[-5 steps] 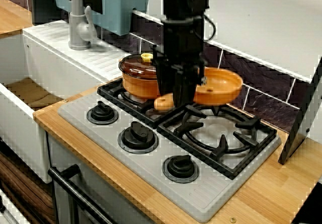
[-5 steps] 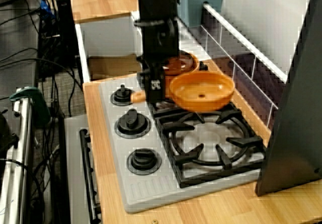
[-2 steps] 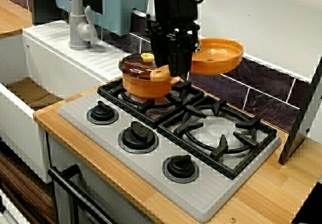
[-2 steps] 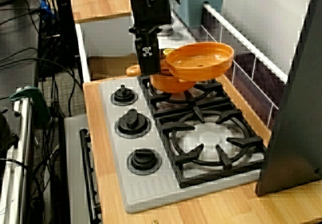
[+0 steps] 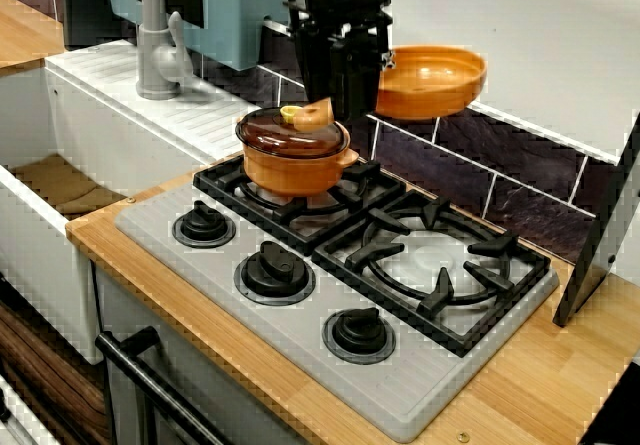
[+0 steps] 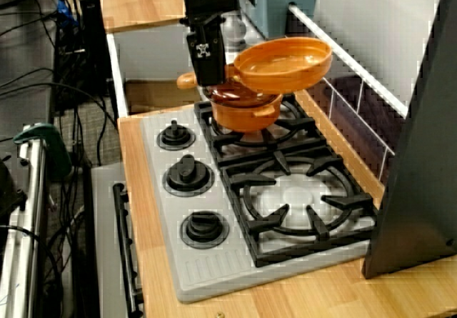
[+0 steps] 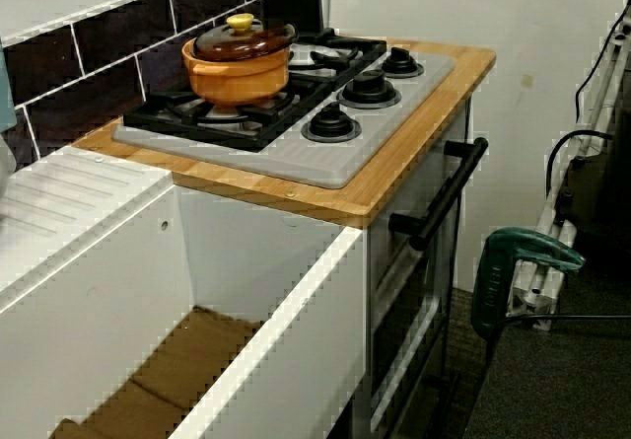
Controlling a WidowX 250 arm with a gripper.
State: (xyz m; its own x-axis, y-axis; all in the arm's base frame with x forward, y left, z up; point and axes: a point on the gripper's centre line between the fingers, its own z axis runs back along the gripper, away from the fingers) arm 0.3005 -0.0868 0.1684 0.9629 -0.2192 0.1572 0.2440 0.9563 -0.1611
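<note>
Holding orange pan (image 5: 430, 73) by handle in clamped gripper (image 5: 345, 100) above lidded pot (image 5: 290, 170) on grey hob (image 5: 300, 335) set in wooden counter (image 5: 540, 385), white sink (image 5: 40, 265) alongside, dark tiles (image 5: 520, 200) behind.

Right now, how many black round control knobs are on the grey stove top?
3, along the grey stove top's front edge: sink-side knob, middle knob, far knob. None looks hidden.
</note>
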